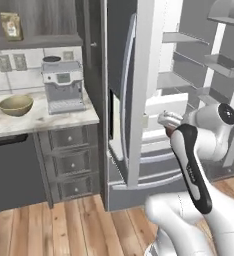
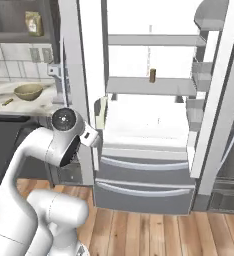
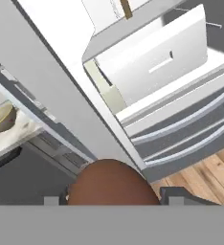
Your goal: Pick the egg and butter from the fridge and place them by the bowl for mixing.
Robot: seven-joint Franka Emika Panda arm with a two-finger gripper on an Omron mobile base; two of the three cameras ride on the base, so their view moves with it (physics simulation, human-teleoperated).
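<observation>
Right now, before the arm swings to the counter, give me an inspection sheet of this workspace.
Surface: marble counter left of the fridge.
Job's things: brown egg in the hand; butter on a shelf inside the fridge; bowl on the counter; fridge doors open.
Clutter: coffee machine; small green item by the bowl; paper bag on the wall shelf.
Hand: closed on the egg.
Cables: nothing seen.
Surroundings: wood floor, tiled wall.
</observation>
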